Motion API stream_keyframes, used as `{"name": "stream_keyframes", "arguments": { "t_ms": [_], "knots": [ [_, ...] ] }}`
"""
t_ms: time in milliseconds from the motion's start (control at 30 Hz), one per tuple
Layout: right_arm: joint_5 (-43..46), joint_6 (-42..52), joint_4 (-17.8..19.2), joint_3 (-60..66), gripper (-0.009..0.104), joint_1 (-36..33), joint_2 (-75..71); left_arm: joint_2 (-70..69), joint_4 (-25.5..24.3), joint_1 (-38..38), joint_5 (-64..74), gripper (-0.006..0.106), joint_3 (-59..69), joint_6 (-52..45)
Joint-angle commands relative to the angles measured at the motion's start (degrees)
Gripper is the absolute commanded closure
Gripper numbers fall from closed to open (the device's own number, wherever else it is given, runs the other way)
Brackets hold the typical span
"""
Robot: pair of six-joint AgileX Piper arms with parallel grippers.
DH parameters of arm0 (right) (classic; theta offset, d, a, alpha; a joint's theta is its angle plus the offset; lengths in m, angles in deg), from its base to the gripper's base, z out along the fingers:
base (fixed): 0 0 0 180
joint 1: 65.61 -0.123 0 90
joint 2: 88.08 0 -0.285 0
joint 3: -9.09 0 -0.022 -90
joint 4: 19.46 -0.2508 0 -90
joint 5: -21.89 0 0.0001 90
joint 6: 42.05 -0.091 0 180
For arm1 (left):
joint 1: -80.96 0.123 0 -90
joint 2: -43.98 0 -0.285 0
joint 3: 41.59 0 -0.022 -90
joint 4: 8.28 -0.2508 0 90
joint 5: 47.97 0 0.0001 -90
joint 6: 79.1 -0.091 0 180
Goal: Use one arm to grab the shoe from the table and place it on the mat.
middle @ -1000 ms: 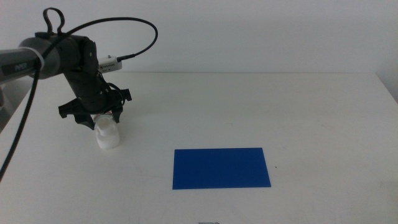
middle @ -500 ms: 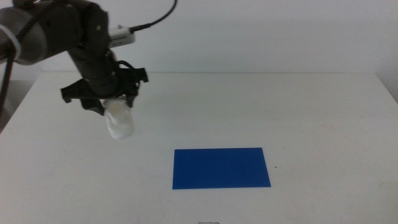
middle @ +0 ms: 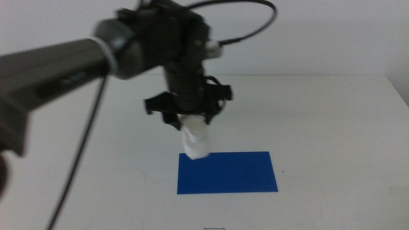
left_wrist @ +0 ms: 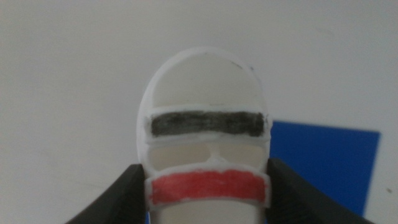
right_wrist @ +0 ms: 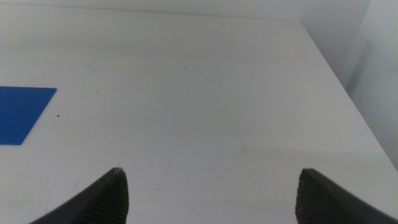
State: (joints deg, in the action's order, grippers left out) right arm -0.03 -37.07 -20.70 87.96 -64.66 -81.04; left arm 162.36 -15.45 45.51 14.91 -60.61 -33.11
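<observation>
Shoe [middle: 196,142] is hanging toe-down in the left gripper [middle: 192,121], jaws clamping its sides, above the mat's [middle: 228,172] left edge; probably light, stiff-soled, gripping well near the heel.

From the right wrist camera, the right claw [right_wrist: 210,190] hangs over bare white bench [right_wrist: 205,99], its two dark jaws set wide apart with nothing between them. A corner of the blue mat [right_wrist: 22,112] lies flat at one edge, well apart from the jaws.
</observation>
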Motion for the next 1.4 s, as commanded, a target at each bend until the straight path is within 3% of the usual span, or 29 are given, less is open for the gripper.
{"name": "stream_keyframes", "arguments": {
  "t_ms": [0, 233, 933, 1067, 1367],
  "knots": [
    [3.2, 0.7, 0.48, -1.06, 0.001, 0.24, -1.11, -0.52, -0.62, -2.55, 1.52, 0.102, -5.17, 2.19],
    [3.2, 0.7, 0.48, -1.06, 0.001, 0.24, -1.11, 4.89, -0.78, -6.18, 4.08, 0.102, -12.52, 3.95],
    [3.2, 0.7, 0.48, -1.06, 0.001, 0.24, -1.11, 5.24, -1.64, -6.41, 2.52, 0.102, -12.76, 6.33],
    [3.2, 0.7, 0.48, -1.06, 0.001, 0.24, -1.11, 5.56, 1.22, -6.51, 1.72, 0.102, -12.75, 6.53],
    [3.2, 0.7, 0.48, -1.06, 0.001, 0.24, -1.11, 8.32, 0.39, -7.72, 2.47, 0.102, -12.75, 6.49]
  ]
}}
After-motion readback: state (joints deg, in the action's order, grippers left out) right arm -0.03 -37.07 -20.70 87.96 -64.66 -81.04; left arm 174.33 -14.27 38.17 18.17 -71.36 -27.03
